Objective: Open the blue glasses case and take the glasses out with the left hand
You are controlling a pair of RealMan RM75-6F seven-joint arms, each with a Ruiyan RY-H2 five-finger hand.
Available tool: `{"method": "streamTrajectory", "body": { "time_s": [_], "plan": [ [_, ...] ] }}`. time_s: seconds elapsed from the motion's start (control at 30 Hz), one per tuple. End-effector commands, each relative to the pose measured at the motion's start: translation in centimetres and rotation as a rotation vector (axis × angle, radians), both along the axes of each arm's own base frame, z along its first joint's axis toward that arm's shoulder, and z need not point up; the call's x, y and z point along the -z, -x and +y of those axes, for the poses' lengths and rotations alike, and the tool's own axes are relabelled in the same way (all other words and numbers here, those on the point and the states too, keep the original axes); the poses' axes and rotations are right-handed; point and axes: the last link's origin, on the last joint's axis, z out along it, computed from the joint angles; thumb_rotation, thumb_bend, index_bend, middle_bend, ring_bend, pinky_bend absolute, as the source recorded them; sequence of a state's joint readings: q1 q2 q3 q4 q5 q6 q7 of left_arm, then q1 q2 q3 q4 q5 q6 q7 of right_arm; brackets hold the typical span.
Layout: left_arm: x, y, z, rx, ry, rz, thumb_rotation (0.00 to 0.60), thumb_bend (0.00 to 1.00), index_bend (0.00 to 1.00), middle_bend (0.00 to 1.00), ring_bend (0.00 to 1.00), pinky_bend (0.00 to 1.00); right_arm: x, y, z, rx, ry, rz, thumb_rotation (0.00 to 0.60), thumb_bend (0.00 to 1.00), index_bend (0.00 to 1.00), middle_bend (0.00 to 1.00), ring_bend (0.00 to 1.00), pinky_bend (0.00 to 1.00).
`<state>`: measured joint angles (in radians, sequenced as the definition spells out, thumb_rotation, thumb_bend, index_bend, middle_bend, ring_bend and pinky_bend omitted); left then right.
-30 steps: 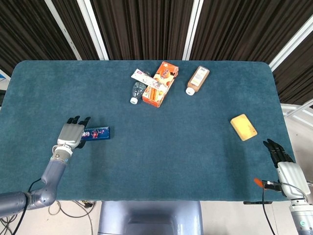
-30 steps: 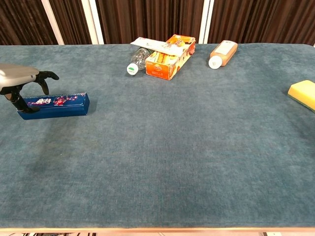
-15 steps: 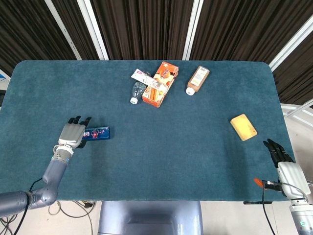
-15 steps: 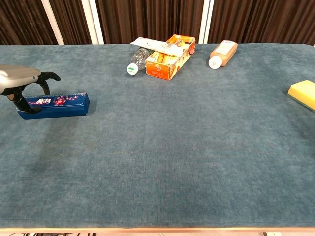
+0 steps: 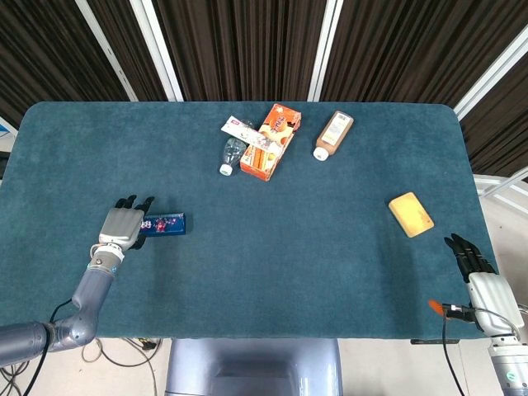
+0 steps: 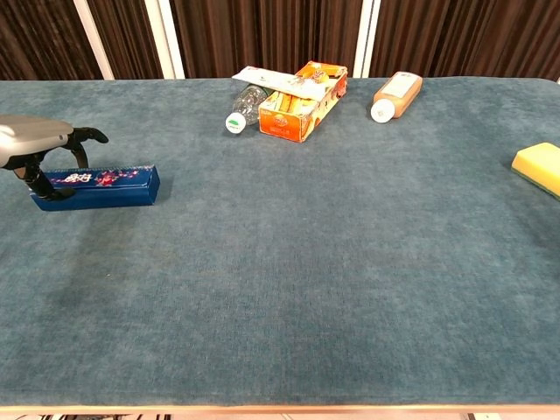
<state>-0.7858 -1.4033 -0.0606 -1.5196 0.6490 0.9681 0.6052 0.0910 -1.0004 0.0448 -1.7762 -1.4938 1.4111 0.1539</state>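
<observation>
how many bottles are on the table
2. A clear bottle lies on its side at the far middle, against the orange box. A brown bottle lies just right of that box. None seem hidden.

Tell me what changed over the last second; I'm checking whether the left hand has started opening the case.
Almost nothing. The left hand is still at the near-left end of the closed blue rectangular glasses case, fingers draped over it. The case has not moved or opened. The right hand stays off the table's right edge; the yellow sponge block is unmoved.
</observation>
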Motion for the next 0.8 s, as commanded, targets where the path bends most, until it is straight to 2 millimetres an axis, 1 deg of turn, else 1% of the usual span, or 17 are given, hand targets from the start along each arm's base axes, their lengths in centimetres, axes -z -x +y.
{"method": "streamTrajectory", "body": {
  "time_s": [0.03, 0.13, 0.47, 0.8],
  "plan": [
    [0.00, -0.02, 0.01, 0.000, 0.001, -0.002, 0.600, 0.45, 0.01, 0.29, 0.00, 0.11, 0.01, 0.00, 0.00, 0.000, 0.000, 0.000, 0.600, 0.13, 0.00, 0.00, 0.00, 0.19],
    [0.03, -0.04, 0.05, 0.000, 0.002, -0.003, 0.600, 0.48, 0.01, 0.29, 0.00, 0.11, 0.00, 0.00, 0.01, 0.000, 0.001, 0.001, 0.600, 0.13, 0.00, 0.00, 0.00, 0.19],
    [0.22, -0.25, 0.52, 0.002, -0.005, -0.010, 0.600, 0.49, 0.02, 0.29, 0.00, 0.11, -0.01, 0.02, -0.01, 0.001, 0.001, 0.001, 0.600, 0.13, 0.00, 0.00, 0.00, 0.19],
    [0.26, -0.23, 0.77, -0.001, -0.005, -0.016, 0.600, 0.57, 0.03, 0.29, 0.00, 0.11, 0.03, 0.06, -0.03, 0.004, 0.000, 0.003, 0.600, 0.13, 0.00, 0.00, 0.00, 0.19]
  ]
}}
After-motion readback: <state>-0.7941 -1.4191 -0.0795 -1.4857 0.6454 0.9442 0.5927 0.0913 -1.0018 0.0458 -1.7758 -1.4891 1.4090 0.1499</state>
